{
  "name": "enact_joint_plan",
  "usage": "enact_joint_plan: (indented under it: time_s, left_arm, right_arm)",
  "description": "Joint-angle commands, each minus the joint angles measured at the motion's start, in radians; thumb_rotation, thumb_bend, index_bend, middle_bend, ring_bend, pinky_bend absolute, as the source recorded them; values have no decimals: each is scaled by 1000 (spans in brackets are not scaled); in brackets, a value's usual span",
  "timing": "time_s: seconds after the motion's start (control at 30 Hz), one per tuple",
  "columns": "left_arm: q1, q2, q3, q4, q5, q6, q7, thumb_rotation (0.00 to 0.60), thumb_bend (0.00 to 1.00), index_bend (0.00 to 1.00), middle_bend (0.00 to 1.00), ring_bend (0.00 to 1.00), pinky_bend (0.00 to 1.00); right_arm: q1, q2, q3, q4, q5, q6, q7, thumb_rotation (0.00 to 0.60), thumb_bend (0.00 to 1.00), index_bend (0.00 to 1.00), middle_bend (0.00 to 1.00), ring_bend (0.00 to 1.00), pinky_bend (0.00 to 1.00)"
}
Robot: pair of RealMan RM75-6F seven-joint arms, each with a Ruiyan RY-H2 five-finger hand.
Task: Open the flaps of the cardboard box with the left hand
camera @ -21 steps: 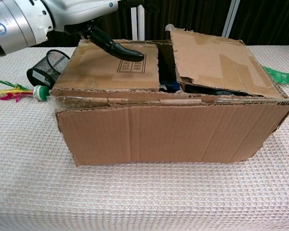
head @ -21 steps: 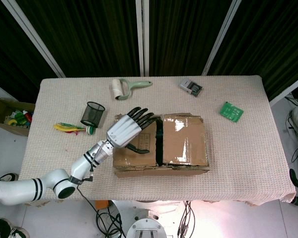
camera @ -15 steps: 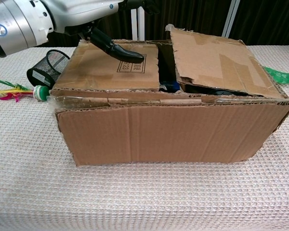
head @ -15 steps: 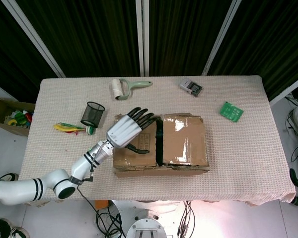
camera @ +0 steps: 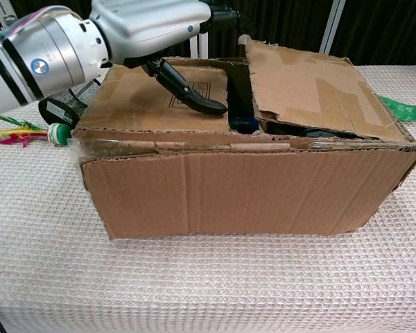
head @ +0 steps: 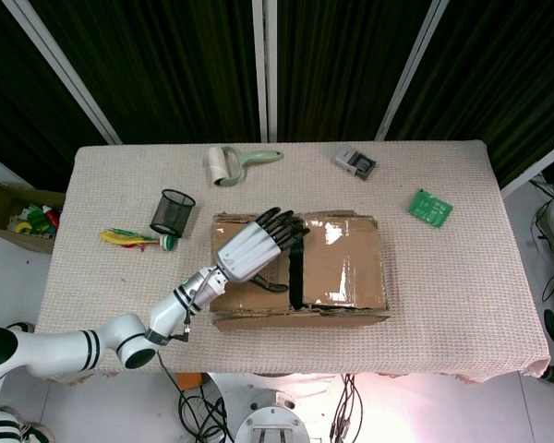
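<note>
The brown corrugated cardboard box (head: 300, 270) sits mid-table on the cream waffle-weave cloth of the table (head: 462, 277), its two top flaps not yet lifted and a dark slot between them. The white-and-black left hand (head: 257, 249) hovers over the left flap (camera: 156, 97), fingers (head: 286, 222) spread and holding nothing; the thumb reaches toward the flap's inner edge by the slot, though contact cannot be made out. The step in hand looks like the approach for a first lift — next, the fingers would need to hook under that inner edge and swing the flap outward. The right flap (camera: 312, 87) already tilts up a little; its board is creased, tape-glossed and ragged at the edges, so it may well bend rather than hinge cleanly. The right hand is only just in sight, at the right edge of the head view.
</note>
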Motion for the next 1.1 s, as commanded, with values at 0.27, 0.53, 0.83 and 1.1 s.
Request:
enact_joint_plan:
  time_s: [0.27,0.53,0.83,1.1]
  left_arm:
    - [-39,-109,-1,138,63,54,-80,546,0,102,134,85,165]
    - [-64,-154,-17,184,60,57,-133,557,0,102,134,86,165]
    - [-109,-191,-68,202,16,32,-169,559,0,102,134,86,166]
    - [-153,-198,-120,151,-39,-6,-140,564,0,102,134,86,165]
  right_arm:
    - [4,3,4,-5,18,-22,-2,600,394,0,0,0,0]
    - [5,-2,5,11,28,-36,6,600,395,0,0,0,0]
    - [6,-12,6,27,36,-45,13,600,394,0,0,0,0]
    - [9,-26,11,58,41,-51,49,600,395,0,0,0,0]
